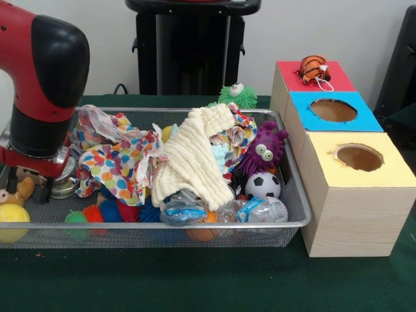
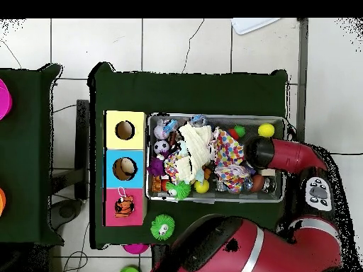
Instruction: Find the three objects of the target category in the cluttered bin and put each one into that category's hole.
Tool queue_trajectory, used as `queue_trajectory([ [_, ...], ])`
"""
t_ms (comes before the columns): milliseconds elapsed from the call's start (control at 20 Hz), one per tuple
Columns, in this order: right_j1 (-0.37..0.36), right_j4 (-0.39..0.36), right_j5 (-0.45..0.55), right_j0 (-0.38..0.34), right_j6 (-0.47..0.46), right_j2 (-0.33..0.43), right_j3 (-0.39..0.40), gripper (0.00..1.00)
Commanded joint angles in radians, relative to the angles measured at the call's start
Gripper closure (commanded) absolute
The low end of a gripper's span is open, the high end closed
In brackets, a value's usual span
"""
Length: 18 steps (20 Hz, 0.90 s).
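Observation:
The wire mesh bin [image 1: 162, 225] is full of clutter: a polka-dot cloth [image 1: 114, 162], a cream knitted cloth [image 1: 195, 156], a purple googly-eyed toy [image 1: 263, 151], a small soccer ball [image 1: 263, 185], crushed plastic bottles [image 1: 260, 209], spiky balls [image 1: 97, 213] and a yellow ball [image 1: 12, 214]. Three boxes stand beside it, with a red top [image 1: 286, 77], a blue top [image 1: 364, 120] and a yellow top [image 1: 396, 172]. An orange striped toy [image 1: 314, 68] sits on the red box. My gripper [image 1: 40, 185] hangs low over the bin's left end, its open fingers in view below the arm [image 2: 283, 156].
A green spiky ball with an eye [image 1: 237, 95] lies on the table behind the bin; it also shows in the overhead view [image 2: 162, 228]. A brown plush toy [image 1: 18, 192] lies by the gripper. The robot's pedestal [image 1: 192, 45] stands behind the bin.

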Motion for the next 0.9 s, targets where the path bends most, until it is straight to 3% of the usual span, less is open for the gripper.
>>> queue_trajectory([
  [50, 0.052, -0.113, -0.004, -0.017, 0.002, -0.043, -0.091, 0.00],
  [400, 0.081, -0.164, -0.007, 0.007, 0.002, -0.087, -0.159, 0.00],
  [900, 0.070, -0.193, 0.001, 0.014, -0.006, -0.096, -0.180, 0.00],
])
